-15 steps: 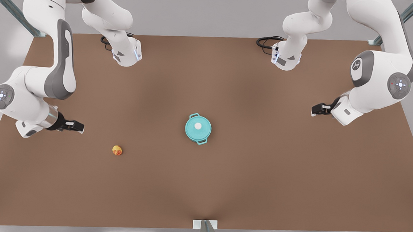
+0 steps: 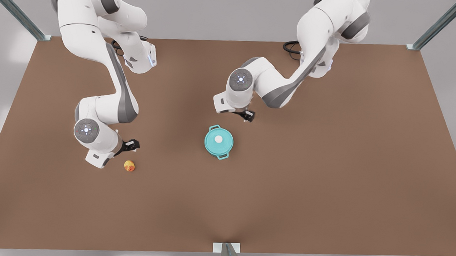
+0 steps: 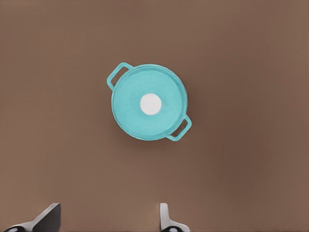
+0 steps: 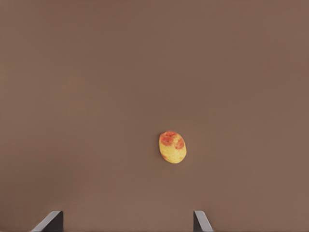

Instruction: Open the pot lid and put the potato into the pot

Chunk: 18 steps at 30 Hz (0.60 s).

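A plain brown bench (image 2: 326, 178) spans the scene, framed by grey metal struts (image 2: 14, 9) at its far corners. Black cables (image 2: 293, 46) coil on its far edge; a white bracket (image 2: 226, 246) sits mid-front edge.

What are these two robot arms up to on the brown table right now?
Nothing is held yet. The left hand, open, hovers just beyond the pot, whose pot lid is on. The right hand, also open, hangs close by the potato, which lies on the table towards the front view's left of the pot. Likely plan: one lifts the lid, the other brings the potato.
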Each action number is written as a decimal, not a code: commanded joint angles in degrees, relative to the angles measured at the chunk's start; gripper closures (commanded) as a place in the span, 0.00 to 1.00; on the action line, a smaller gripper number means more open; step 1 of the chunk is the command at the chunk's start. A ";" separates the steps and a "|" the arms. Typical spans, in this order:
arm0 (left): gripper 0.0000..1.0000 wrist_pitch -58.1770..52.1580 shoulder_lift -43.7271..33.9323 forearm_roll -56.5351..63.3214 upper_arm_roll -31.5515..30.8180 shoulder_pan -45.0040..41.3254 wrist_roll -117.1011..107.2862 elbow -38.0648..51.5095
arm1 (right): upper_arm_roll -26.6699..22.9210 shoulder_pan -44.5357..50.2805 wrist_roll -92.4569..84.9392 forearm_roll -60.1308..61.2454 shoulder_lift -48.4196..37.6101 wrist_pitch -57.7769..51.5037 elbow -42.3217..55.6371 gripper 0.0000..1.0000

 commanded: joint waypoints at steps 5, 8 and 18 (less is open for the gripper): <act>0.00 15.57 14.89 11.63 0.54 -3.91 -56.36 11.57 | -0.43 -1.52 -11.29 -0.28 3.76 17.45 -2.90 0.00; 0.00 16.80 17.62 14.54 2.91 -3.55 -52.33 10.96 | -0.52 -3.01 -12.52 -0.10 5.69 20.34 -2.90 0.00; 0.00 23.22 19.64 15.59 3.35 -3.82 -51.53 6.38 | -0.43 -3.72 -13.14 -0.10 10.08 25.45 -4.92 0.00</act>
